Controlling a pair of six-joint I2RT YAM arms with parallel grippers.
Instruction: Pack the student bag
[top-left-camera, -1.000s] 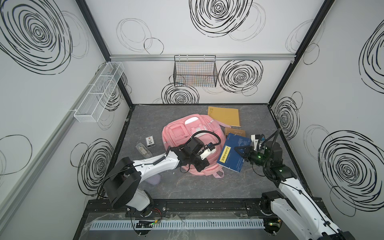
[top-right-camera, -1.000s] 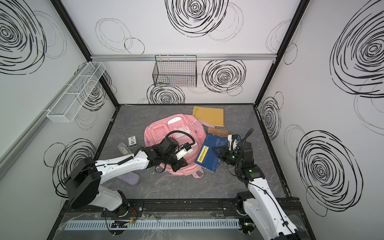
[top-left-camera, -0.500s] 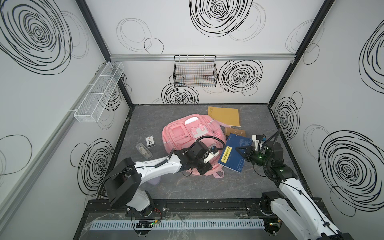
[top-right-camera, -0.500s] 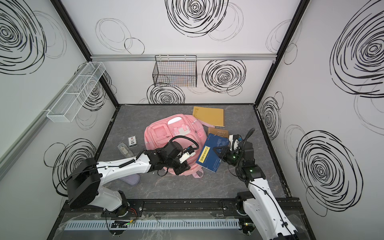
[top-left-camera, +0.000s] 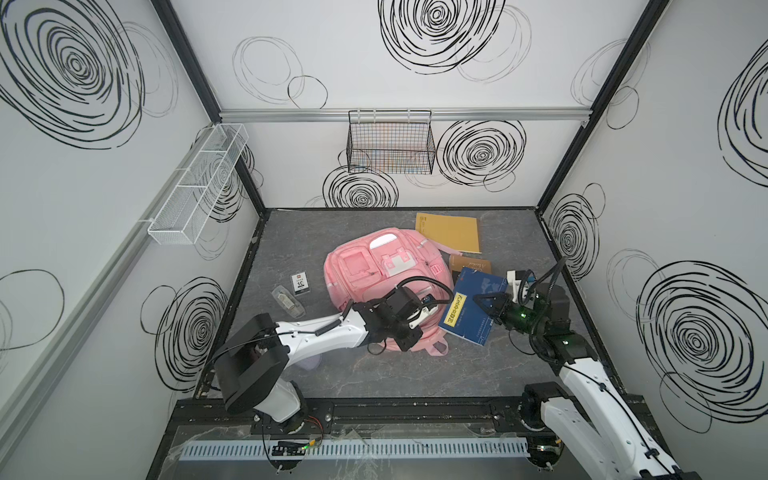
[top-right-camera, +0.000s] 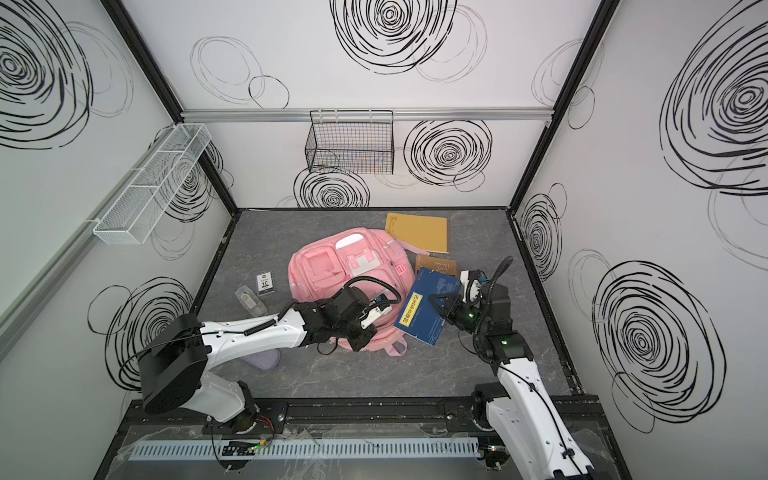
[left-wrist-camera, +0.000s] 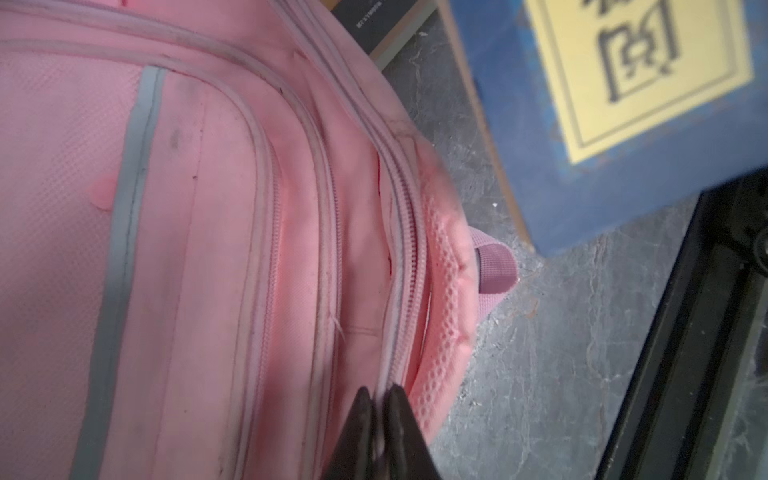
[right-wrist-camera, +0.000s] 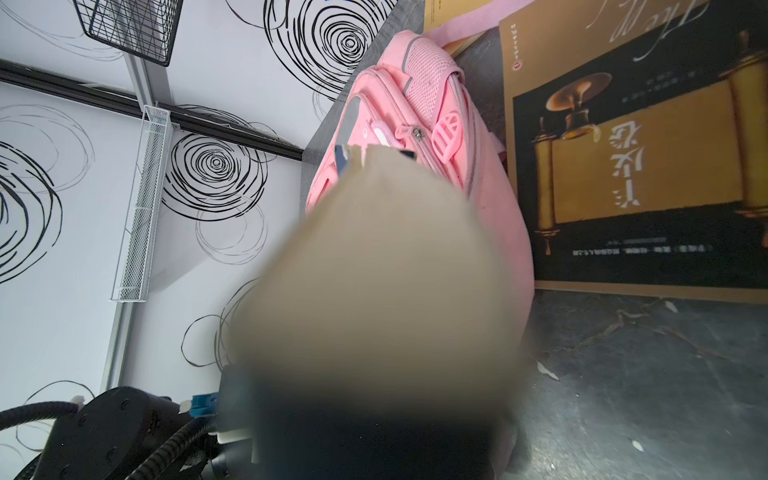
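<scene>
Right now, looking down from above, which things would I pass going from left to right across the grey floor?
Clear plastic case → pink student bag → blue book. The card, envelope and brown book overlap these, so I left them out.

Grey tabletop (top-left-camera: 415, 386): student bag (top-left-camera: 365, 270) found beneath left claw (top-left-camera: 430, 311); card (top-left-camera: 300, 282), clear case (top-left-camera: 288, 302) leftward; yellow folder (top-left-camera: 451, 237) beyond.

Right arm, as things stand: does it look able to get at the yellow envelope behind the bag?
Probably not yet: the right gripper is shut on the blue book, so it has no free grip. The yellow envelope lies flat and mostly uncovered past the brown book.
</scene>
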